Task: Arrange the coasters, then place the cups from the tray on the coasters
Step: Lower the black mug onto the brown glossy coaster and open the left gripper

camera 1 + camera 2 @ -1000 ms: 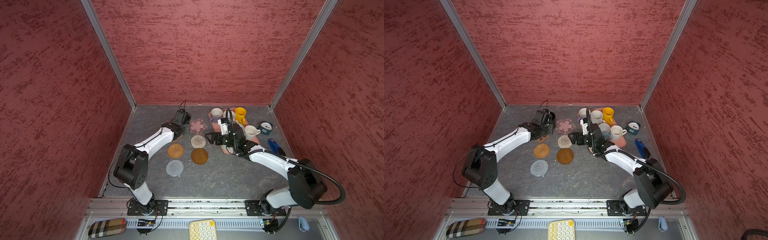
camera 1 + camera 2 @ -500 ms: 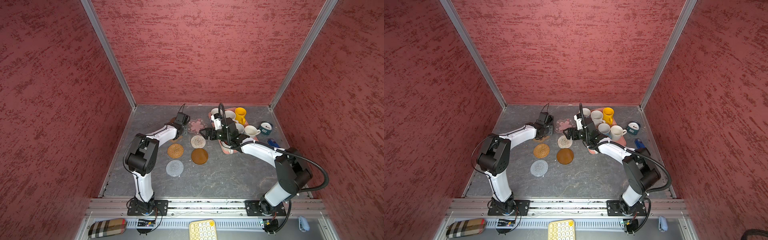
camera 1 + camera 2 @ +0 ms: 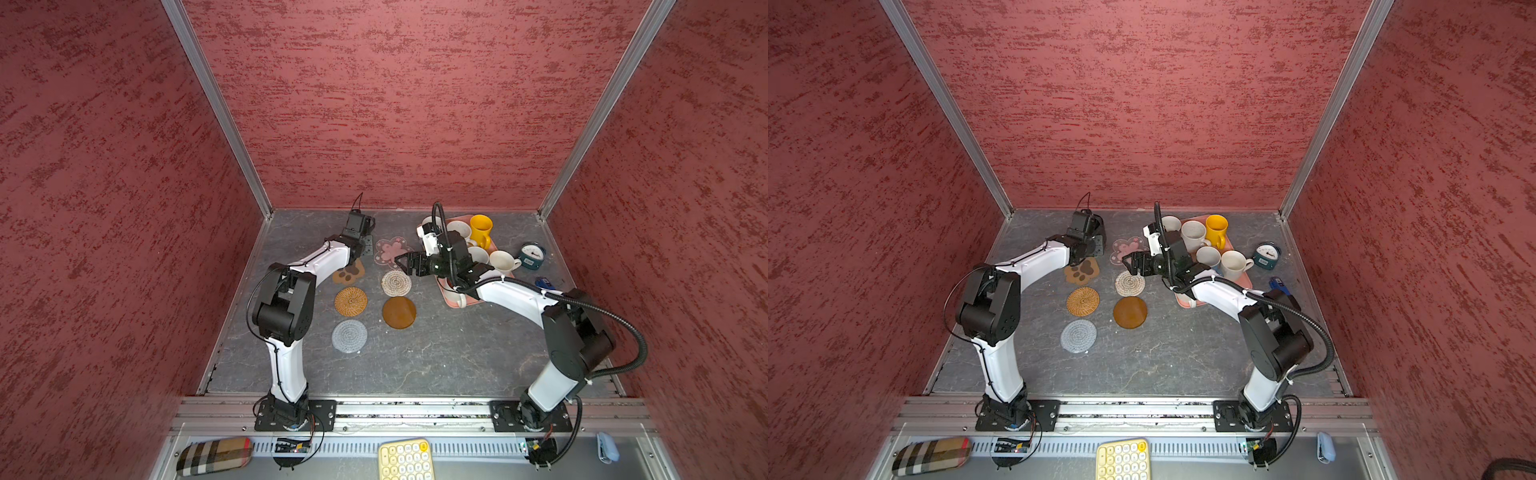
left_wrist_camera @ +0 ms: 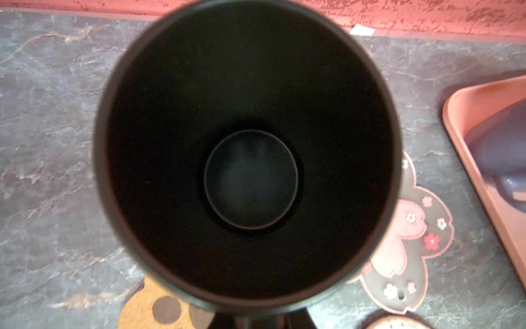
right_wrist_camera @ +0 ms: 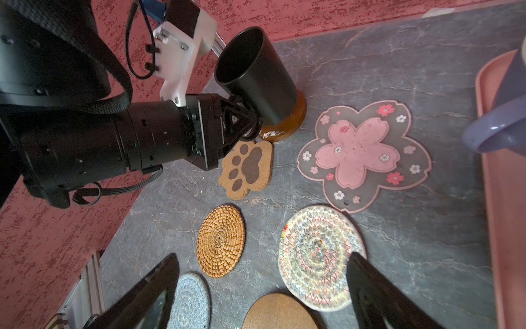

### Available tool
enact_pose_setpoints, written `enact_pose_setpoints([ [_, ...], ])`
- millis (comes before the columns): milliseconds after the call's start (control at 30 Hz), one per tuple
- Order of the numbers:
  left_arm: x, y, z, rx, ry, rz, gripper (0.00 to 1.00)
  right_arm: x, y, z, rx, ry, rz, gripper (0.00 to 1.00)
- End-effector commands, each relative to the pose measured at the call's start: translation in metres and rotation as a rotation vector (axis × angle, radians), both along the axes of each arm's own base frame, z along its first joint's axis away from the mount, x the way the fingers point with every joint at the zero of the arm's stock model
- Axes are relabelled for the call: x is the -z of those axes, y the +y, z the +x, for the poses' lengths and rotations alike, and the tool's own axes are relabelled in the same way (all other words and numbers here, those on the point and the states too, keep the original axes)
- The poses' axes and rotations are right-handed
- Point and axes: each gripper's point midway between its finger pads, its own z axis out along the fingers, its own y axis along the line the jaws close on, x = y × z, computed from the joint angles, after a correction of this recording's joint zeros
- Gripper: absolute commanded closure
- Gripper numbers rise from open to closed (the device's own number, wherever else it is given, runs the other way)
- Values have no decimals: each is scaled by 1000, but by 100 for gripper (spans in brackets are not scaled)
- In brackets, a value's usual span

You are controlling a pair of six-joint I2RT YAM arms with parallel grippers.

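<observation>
While upright, cup (image 5: 270,85) in left end effector (image 5: 249,125)

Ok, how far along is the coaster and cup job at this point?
Done: coasters are laid out, six bare, like the paw coaster. In hand: the black cup is on a glossy brown disc; the left gripper has its fingers closed on the handle. Left: the yellow cup and others wait on the tray; the right gripper hangs open.

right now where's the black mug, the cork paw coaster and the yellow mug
black mug (image 5: 270,88): right wrist view, on its outer wall
cork paw coaster (image 5: 252,164): right wrist view, on the large dark pad print
yellow mug (image 3: 481,233): in a top view, on its side wall
</observation>
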Motion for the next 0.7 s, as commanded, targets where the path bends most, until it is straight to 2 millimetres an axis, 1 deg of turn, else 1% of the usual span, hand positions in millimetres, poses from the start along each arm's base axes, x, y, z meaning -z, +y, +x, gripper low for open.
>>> enact_pose_setpoints([
  [0,-23,3,26,-18,-104,-43,100,-9,6,4,-22,-36,-4,7],
  [267,-15,8,32,-30,-100,-27,100,-2,7,6,-25,-25,-14,7],
  [667,-8,9,34,-32,-94,-21,100,2,5,6,-21,-17,-28,7],
])
